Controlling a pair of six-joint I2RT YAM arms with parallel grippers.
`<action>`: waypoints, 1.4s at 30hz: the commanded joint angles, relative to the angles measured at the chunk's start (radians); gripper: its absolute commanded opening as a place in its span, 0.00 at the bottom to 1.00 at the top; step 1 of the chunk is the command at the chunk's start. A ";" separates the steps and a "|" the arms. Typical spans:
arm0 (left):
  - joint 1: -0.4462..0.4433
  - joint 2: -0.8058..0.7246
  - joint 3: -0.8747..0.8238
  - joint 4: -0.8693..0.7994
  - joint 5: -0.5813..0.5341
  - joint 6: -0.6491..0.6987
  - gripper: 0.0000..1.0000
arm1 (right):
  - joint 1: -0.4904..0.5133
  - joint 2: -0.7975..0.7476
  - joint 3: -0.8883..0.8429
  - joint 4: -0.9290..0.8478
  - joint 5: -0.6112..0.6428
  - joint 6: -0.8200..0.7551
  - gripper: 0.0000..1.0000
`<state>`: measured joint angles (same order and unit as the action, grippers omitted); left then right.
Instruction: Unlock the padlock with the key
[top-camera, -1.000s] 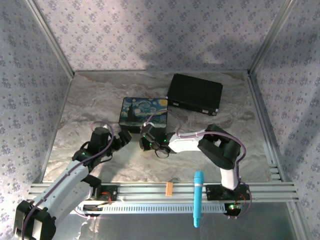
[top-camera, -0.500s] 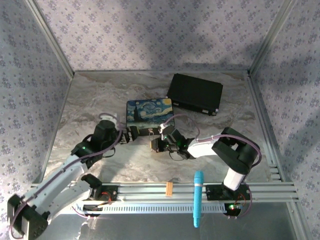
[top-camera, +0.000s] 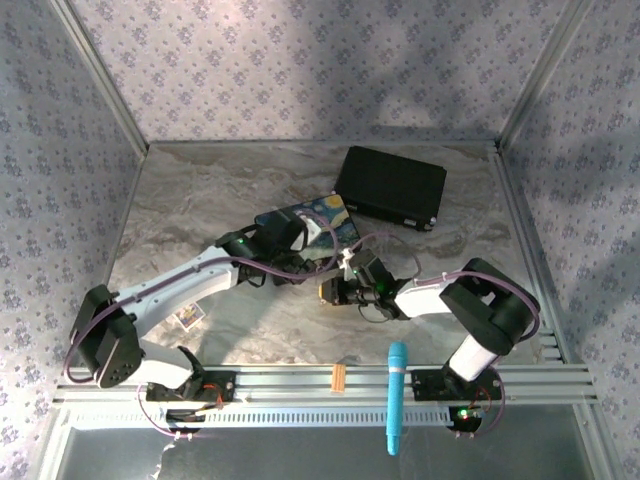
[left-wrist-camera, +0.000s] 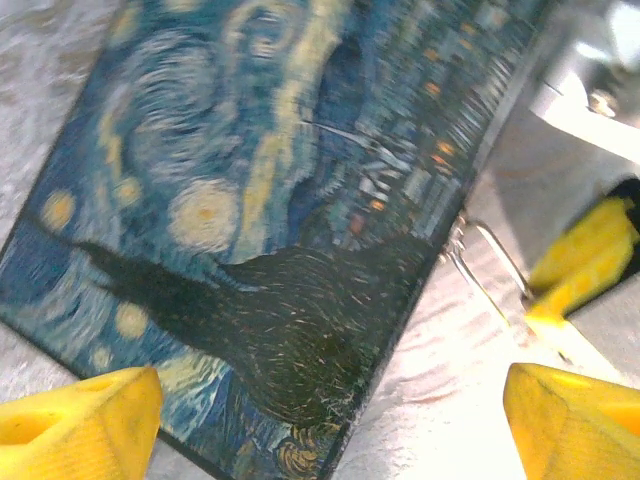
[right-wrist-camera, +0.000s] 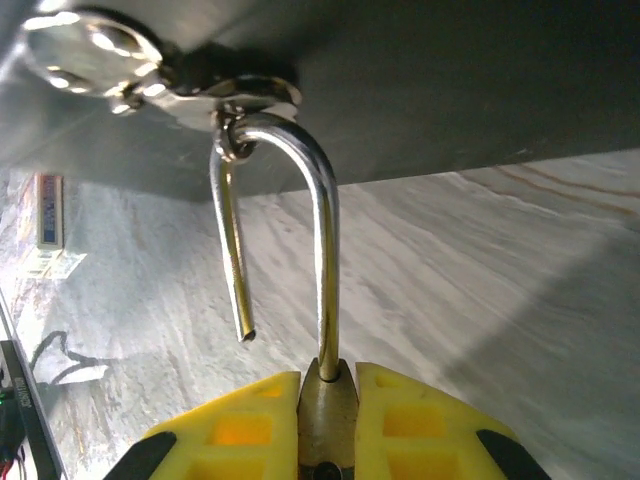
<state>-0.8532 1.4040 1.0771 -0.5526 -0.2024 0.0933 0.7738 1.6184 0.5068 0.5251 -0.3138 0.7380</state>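
One open-shackled padlock (right-wrist-camera: 327, 300) in right end effector (right-wrist-camera: 328, 398)

The black case (top-camera: 390, 187) hems the box (top-camera: 332, 213) behind, the padlock (right-wrist-camera: 326, 280) in front; leftward table (top-camera: 190, 190) bare but for a small card.

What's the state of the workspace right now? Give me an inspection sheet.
Surface: marbled table, no spills seen.
Job's things: padlock hooked in the painted box's latch, one shackle end free of the body.
Clutter: black case; small card; blue tool and wooden peg on the front rail.
Grippers: left gripper open above the box lid; right gripper shut on padlock.
Cables: cables looped along both arms.
Surroundings: patterned walls.
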 joint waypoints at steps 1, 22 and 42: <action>-0.022 0.060 0.050 -0.037 0.046 0.180 0.87 | -0.033 -0.017 -0.033 0.030 -0.032 0.039 0.08; -0.100 0.303 -0.059 -0.005 -0.117 0.116 0.35 | 0.029 0.092 -0.099 0.472 0.260 0.257 0.00; -0.157 0.346 -0.092 0.019 -0.111 0.098 0.26 | -0.018 0.058 -0.110 0.579 0.370 0.304 0.00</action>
<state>-0.9936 1.6711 1.0706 -0.3355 -0.4622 0.2081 0.7971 1.6775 0.3756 0.9443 -0.0315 1.0142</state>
